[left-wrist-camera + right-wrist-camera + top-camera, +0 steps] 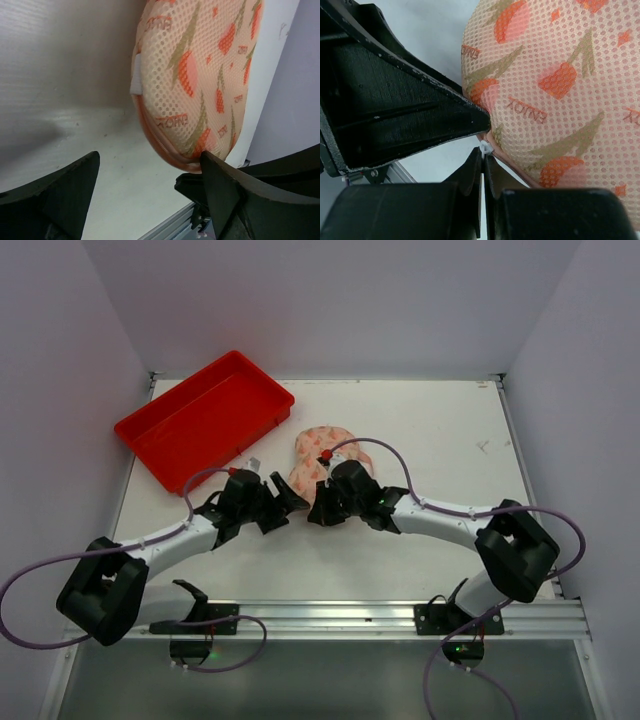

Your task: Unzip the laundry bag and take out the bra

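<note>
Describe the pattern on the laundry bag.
Laundry bag: cream-pink mesh, orange-red and olive print; best in right wrist view.

The right arm [440, 517] hides part of the laundry bag [318, 448].

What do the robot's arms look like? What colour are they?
Two white arms, left arm and right arm, with chunky black joints. The left gripper and right gripper are black, each with two wedge-shaped fingers. A thin purple cable loops along each arm.
</note>
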`<state>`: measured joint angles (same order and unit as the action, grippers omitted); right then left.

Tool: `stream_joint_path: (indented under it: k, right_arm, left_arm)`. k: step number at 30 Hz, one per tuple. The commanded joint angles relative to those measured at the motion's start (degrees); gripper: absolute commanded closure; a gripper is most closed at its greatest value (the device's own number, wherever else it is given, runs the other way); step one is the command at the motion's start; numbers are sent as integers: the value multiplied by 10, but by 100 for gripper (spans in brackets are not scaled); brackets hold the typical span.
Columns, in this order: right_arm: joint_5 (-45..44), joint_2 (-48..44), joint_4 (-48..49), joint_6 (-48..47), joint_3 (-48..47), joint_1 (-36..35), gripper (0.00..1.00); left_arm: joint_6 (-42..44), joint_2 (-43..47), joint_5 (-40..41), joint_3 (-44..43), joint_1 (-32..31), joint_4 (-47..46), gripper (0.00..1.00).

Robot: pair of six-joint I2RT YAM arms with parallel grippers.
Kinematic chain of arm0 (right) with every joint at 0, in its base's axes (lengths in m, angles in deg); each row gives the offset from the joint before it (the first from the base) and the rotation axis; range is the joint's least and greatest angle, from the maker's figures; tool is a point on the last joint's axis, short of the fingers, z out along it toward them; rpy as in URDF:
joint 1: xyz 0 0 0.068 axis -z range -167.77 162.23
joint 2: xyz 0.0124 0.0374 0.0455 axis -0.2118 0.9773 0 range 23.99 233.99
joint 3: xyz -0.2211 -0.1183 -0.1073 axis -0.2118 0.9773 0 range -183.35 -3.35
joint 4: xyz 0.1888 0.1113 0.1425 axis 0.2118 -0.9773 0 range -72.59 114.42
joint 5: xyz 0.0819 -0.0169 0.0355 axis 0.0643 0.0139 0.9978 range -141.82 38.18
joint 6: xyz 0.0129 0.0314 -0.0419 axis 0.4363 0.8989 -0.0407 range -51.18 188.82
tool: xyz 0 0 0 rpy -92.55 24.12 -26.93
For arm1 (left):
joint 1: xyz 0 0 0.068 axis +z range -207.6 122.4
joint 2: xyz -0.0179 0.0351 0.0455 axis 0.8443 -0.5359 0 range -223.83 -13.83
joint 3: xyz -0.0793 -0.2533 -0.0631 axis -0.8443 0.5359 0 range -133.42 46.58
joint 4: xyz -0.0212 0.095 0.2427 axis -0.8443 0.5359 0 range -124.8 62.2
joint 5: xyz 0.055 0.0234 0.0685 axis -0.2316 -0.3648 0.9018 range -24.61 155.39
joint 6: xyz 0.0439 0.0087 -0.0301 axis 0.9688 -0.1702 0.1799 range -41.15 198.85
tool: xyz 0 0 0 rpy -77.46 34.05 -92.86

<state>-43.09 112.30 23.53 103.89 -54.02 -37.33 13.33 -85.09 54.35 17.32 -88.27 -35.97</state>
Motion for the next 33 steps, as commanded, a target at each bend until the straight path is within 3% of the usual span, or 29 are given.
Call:
stream_joint_path:
  k: [1,3,6,8,9,12,14,19,26,29,33]
  right_arm:
    - [5,-2,37,6,-18,-4,100]
    - [2,-5,36,6,-14,-4,100]
    - [-4,-14,30,5,-5,-4,100]
    - [-7,-20,25,6,1,-4,100]
    - [-8,-28,21,7,7,-4,100]
    - [-27,-44,-8,-2,15,-2,100]
    - [-48,-65,-27,-8,22,4,100]
    - [-41,-134,-54,-11,78,49,100]
    - [-42,-194,-112,-40,99,54,100]
    - [8,-177,-79,-34,96,49,100]
    - [51,-95,0,4,65,43,100]
  left_arm:
    - [-37,-11,10,2,-3,-111,17]
    - [-42,-13,22,3,-3,-125,24]
    - [-47,-20,35,2,-3,-145,45]
    - [-47,-26,38,1,-3,-154,66]
    - [-43,-30,33,-4,-3,-154,81]
    - [-20,-34,34,-10,0,-149,100]
    - [-1,-36,33,-16,7,-129,100]
    - [147,-80,26,-85,40,-29,100]
    - [314,-142,-6,-178,79,53,100]
    - [332,-157,-21,-223,93,77,78]
    - [269,-118,-9,-223,103,99,3]
